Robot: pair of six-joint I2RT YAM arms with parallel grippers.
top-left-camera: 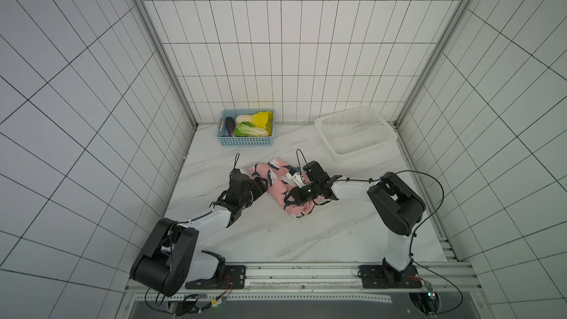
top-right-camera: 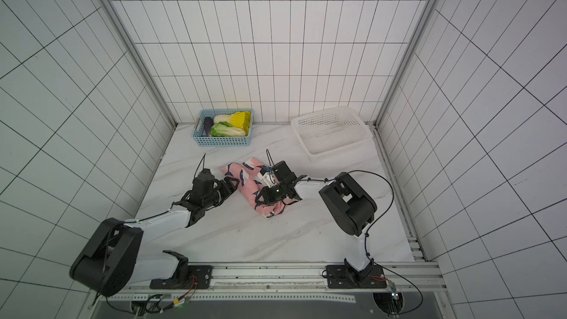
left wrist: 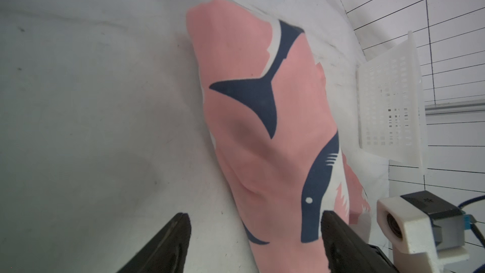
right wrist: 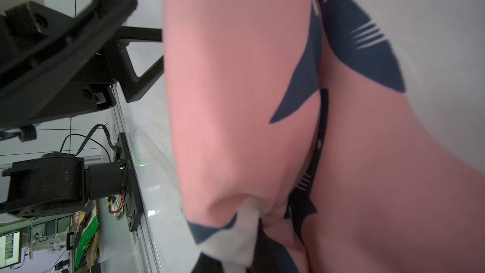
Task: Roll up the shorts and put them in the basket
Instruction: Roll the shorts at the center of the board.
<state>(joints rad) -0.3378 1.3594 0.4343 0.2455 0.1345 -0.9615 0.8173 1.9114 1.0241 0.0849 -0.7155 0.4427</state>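
The shorts (top-left-camera: 277,184) (top-right-camera: 249,184), pink with navy sharks, lie as a thick roll in the middle of the marble table in both top views. My left gripper (top-left-camera: 261,184) (top-right-camera: 232,184) sits at the roll's left side. In the left wrist view it (left wrist: 256,223) stands open, one black finger (left wrist: 178,235) over bare table and the other over the shorts (left wrist: 262,116). My right gripper (top-left-camera: 290,201) (top-right-camera: 264,199) is on the roll's near end. In the right wrist view it (right wrist: 259,253) is shut on the shorts (right wrist: 236,101), its fingers buried in bunched fabric.
A blue basket (top-left-camera: 247,142) with an aubergine and cabbages stands at the back wall. A white perforated basket (top-left-camera: 356,133) (left wrist: 388,106) stands at the back right. Tiled walls close in three sides, and a metal rail (top-left-camera: 300,274) runs along the front edge.
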